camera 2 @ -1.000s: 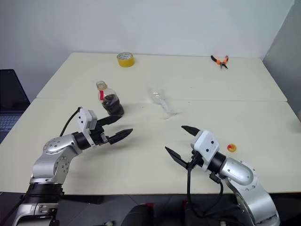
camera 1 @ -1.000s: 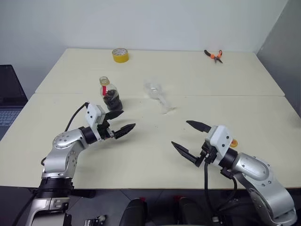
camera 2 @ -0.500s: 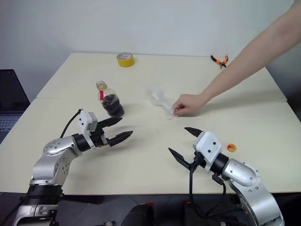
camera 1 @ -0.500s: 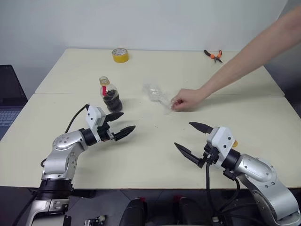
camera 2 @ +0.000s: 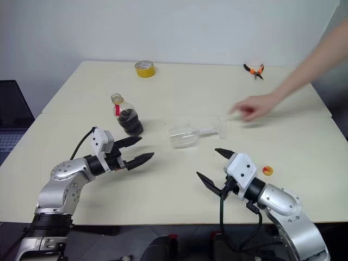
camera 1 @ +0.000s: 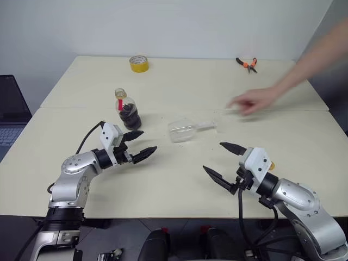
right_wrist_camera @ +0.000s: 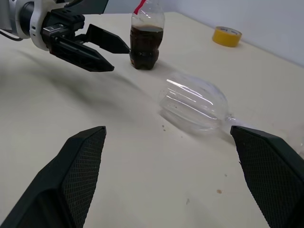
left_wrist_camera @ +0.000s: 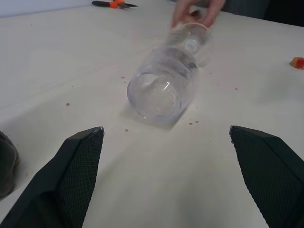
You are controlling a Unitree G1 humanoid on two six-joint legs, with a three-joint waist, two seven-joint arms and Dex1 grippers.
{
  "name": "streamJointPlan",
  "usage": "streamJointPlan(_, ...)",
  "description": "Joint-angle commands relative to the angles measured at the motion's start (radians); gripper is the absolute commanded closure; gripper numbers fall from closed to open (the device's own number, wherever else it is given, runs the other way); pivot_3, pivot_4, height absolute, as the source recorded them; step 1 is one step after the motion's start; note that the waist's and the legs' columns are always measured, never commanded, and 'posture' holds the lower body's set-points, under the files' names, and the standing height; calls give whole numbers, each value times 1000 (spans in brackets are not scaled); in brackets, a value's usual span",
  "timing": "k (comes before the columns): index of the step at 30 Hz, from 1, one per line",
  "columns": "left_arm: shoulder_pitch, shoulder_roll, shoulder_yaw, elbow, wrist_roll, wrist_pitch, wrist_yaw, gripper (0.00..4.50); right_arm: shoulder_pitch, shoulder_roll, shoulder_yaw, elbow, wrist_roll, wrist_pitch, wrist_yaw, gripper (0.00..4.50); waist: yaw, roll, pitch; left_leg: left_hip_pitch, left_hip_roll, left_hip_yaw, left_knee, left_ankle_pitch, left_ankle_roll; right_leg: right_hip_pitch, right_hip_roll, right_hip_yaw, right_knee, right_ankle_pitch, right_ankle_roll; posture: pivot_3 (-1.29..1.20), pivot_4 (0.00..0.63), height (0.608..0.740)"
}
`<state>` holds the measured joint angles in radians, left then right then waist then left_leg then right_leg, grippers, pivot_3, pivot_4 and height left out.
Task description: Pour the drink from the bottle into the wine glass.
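Observation:
The bottle stands upright on the table with its neck uncapped, a red label and dark drink in its lower half. Just in front of it and slightly to the right, my left gripper is open and empty. The wine glass lies on its side in the middle of the table, its bowl toward the bottle and its stem pointing right. My right gripper stands open and empty nearer the front edge, right of the glass. A small yellow cap lies beside my right wrist.
A person's hand and forearm reach in from the right, above the table behind the glass's foot. A yellow tape roll and orange pliers lie at the far edge. A laptop sits off the table's left side.
The person's hand took the lying glass, set it closer to me with its stem pointing right, let go and drew back to the right. Neither of my grippers moved.

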<state>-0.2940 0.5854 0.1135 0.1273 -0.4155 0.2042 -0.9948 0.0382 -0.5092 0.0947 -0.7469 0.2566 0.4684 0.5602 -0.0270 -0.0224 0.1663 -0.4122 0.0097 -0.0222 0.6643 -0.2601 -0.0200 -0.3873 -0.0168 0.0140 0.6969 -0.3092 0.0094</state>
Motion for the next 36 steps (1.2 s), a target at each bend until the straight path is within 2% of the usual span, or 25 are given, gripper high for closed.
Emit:
streamJointPlan(1,-17,0,5,-17,0,-24,-7,0,-14,-7,-38,-15,-16,-26,-22,24,0,0,0,0,0,0,0,0,0,0,0,0,0,0,0,0,150,740)
streamJointPlan(8,3,19,17,-47,-21,5,-21,0,-98,-43,40,40,-254,-66,-118,24,0,0,0,0,0,0,0,0,0,0,0,0,0,0,0,0,150,740)
streamJointPlan(13,27,58,22,-68,-15,-3,-55,0,-184,-72,202,160,-557,-162,-192,24,-1,0,0,0,0,0,0,0,0,0,0,0,0,0,0,0,150,740)
streamJointPlan(17,44,102,24,-65,4,-37,-90,0,-324,-50,331,317,-786,-188,-220,24,-4,0,0,1,0,1,0,0,0,-1,1,1,0,0,0,0,150,740)
streamJointPlan(21,35,101,26,-50,4,-45,-84,0,-421,-31,387,448,-958,-204,-259,24,1,0,0,1,0,1,0,0,0,-1,1,1,1,0,-1,0,150,740)
streamJointPlan(29,26,82,9,-50,7,-52,-78,0,-557,41,436,711,-1124,-246,-306,24,-1,0,0,1,0,1,0,0,0,-1,1,1,1,0,-1,0,150,740)
streamJointPlan(36,14,70,0,-59,9,-44,-66,0,-679,137,460,947,-1171,-284,-368,24,-4,0,0,0,0,2,0,0,0,-1,1,1,1,0,-1,0,150,740)
